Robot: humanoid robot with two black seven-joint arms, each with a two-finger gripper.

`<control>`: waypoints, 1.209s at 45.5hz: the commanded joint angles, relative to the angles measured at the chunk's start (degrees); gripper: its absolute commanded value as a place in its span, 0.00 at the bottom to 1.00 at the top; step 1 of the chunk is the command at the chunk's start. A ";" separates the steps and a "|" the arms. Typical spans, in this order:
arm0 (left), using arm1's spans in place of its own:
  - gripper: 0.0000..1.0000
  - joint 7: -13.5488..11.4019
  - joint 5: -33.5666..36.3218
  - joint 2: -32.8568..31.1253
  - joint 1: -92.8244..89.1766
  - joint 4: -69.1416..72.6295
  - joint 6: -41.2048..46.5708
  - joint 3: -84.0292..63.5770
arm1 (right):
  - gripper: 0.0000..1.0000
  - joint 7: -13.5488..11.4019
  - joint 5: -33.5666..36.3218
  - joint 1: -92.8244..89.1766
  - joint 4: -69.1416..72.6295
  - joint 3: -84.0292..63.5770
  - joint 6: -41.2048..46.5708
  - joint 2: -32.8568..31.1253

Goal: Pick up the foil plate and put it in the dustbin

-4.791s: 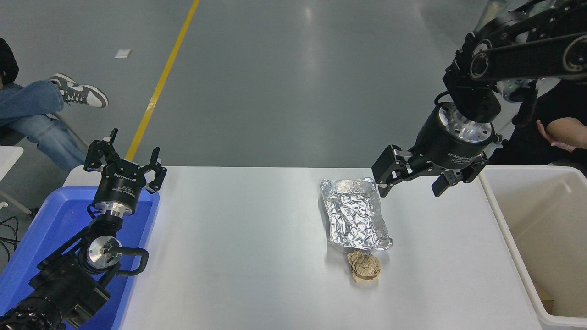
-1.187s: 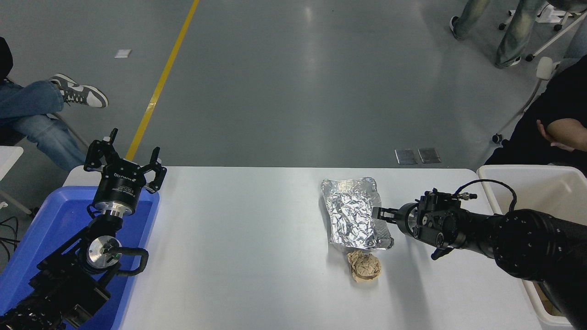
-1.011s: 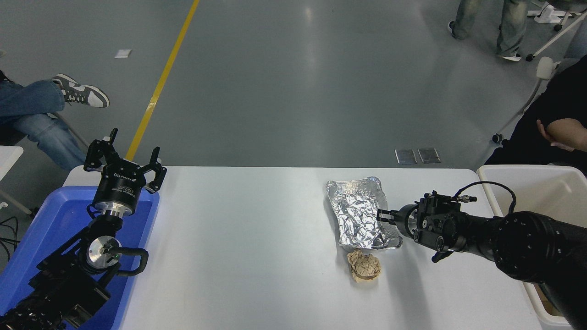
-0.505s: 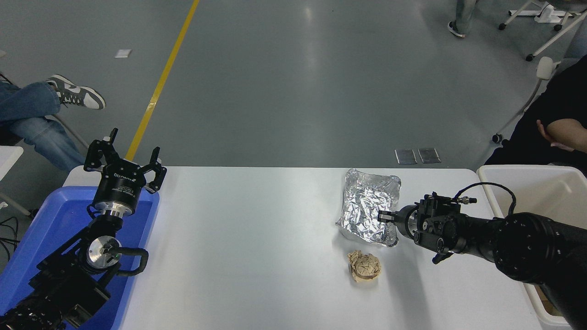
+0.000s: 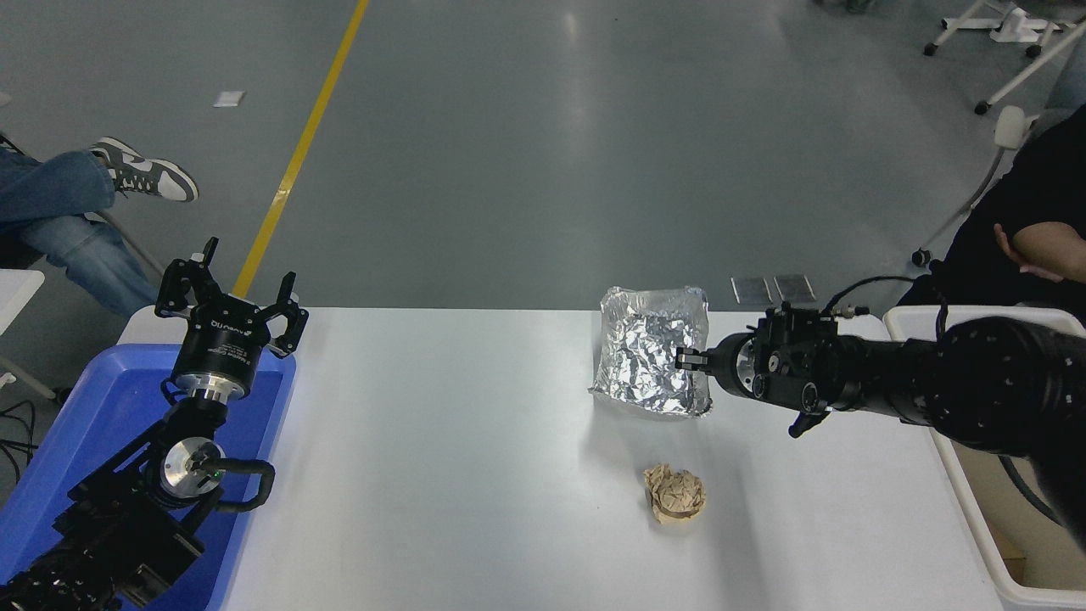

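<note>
The foil plate (image 5: 649, 348), a crinkled silver tray, hangs tilted above the white table (image 5: 441, 458), right of its middle. My right gripper (image 5: 689, 360) comes in steeply down from the right and is shut on the plate's right rim. The dustbin (image 5: 950, 441), cream-white with a thick rim, stands at the table's right end, partly hidden behind my right arm. My left gripper (image 5: 231, 299) is parked open at the lower left, above a blue tray.
A crumpled brown paper ball (image 5: 674, 493) lies on the table below the plate. A blue tray (image 5: 51, 458) sits at the left end. A person's crossed legs (image 5: 59, 204) show at far left, another person's arm (image 5: 1039, 246) at right behind the bin.
My right gripper closed on the plate's right rim, then lifted it off the table, up and slightly left, tilting it. The paper ball and left arm stayed put.
</note>
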 commanded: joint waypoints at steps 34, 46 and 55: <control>0.98 0.00 -0.01 0.00 -0.01 0.01 0.06 0.09 | 0.00 0.02 -1.04 45.56 25.84 0.17 25.84 -21.18; 0.98 0.00 -0.01 0.00 -0.01 0.01 -0.02 0.09 | 0.00 0.02 -1.04 46.53 26.02 -0.01 26.81 -22.50; 0.98 0.00 -0.01 0.00 -0.01 0.01 0.06 0.09 | 0.00 -0.07 -1.13 46.26 26.02 -0.35 26.81 -22.42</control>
